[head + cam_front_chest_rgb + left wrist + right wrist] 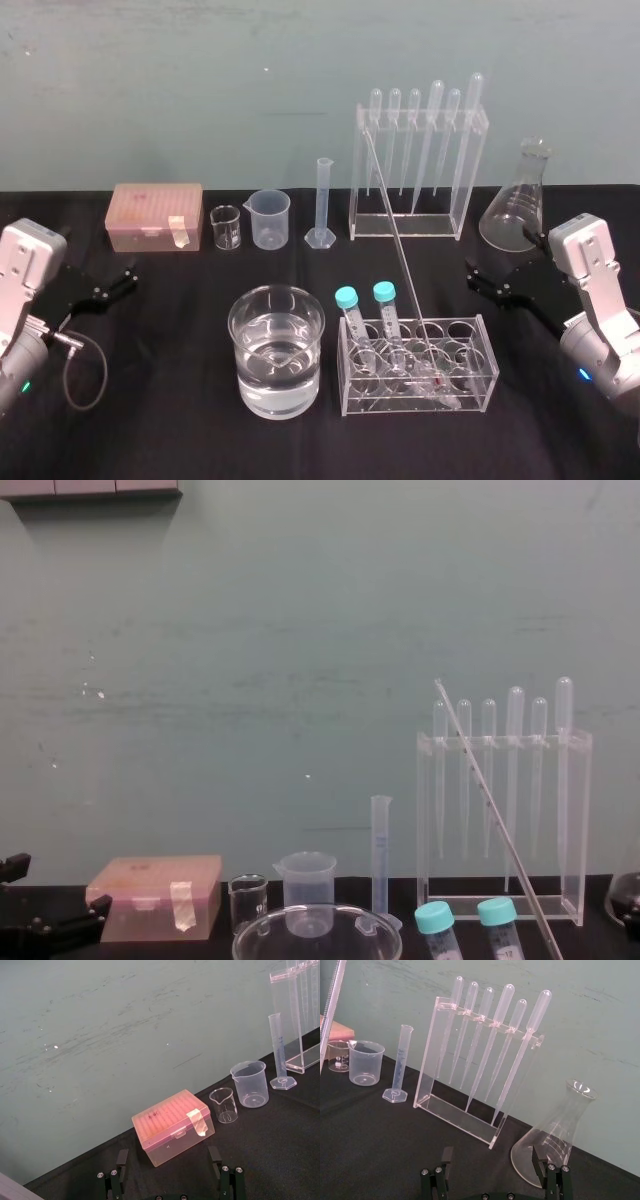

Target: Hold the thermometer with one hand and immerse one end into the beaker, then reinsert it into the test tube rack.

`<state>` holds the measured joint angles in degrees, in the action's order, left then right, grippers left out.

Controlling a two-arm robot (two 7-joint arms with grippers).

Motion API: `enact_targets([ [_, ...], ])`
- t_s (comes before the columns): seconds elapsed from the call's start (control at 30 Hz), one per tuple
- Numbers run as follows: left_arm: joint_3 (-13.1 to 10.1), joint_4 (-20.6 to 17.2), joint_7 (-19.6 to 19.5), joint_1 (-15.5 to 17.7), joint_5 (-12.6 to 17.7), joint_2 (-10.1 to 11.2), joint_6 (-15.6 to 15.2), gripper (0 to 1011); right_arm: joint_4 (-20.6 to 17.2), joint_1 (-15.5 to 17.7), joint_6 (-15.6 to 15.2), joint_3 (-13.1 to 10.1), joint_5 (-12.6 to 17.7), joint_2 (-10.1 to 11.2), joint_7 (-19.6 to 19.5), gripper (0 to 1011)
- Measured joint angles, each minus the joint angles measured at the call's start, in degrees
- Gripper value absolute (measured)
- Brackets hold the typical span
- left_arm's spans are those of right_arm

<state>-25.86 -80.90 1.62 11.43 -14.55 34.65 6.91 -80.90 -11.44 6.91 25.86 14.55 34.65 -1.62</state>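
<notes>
Gripping nothing: black two-fingered left gripper (115,280) on a silver wrist, spread wide, low over the black tablecloth (180,425). Likewise empty and parted wide on the opposite side: black two-fingered right gripper (478,275).

Between the two, nearer the right gripper and a little toward the robot from its fingertips: low clear acrylic round-holed test tube rack (485,390). Planted in it, lower end down, probably through a middle hole: long thin clear glass thermometer (400,250). Long axis steeply tilted rather than upright. Bottom end toward the right gripper's side. Top end pointing up, away from the robot and over toward the left gripper's side, rising above the top bar of the tall clear acrylic pipette stand (400,228) behind. Well apart from both grippers, touched by neither.

Just beside the thermometer, on the left gripper's side of the same rack: two clear tubes with turquoise caps (347,297), also leaning. Further toward the left gripper, just beside the rack: wide clear glass spouted beaker (235,335), partly filled with clear liquid.

Beyond the left gripper's fingertips: pink translucent plastic tip box (157,215). From there toward the right gripper, in a row: tiny clear glass beaker (226,228), small translucent plastic beaker (270,220), slim plastic graduated cylinder (323,200). Beyond the right gripper, beside the pipette stand: clear glass conical flask (518,205).
</notes>
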Motion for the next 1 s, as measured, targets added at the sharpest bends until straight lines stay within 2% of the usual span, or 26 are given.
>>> enact_targets([
  [0.63, 0.0, 0.0, 0.0, 0.0, 0.0, 0.0, 0.0, 1008, 0.0, 0.0, 0.0, 0.0, 0.0, 0.0, 0.0, 1003],
  [0.7, 0.0, 0.0, 0.0, 0.0, 0.0, 0.0, 0.0, 1008, -0.7, 0.2, -0.6, -0.8, 0.9, 0.3, 1.0, 1003],
  [0.87, 0.0, 0.0, 0.0, 0.0, 0.0, 0.0, 0.0, 1008, -3.8, 1.0, -2.7, -3.3, 5.4, 1.3, 4.9, 1003],
  [0.93, 0.0, 0.0, 0.0, 0.0, 0.0, 0.0, 0.0, 1008, -7.0, 1.6, -5.6, -5.7, 10.3, 1.8, 8.0, 1003],
  [1.0, 0.0, 0.0, 0.0, 0.0, 0.0, 0.0, 0.0, 1008, -8.9, 1.9, -8.1, -7.1, 13.5, 2.0, 9.9, 1003],
])
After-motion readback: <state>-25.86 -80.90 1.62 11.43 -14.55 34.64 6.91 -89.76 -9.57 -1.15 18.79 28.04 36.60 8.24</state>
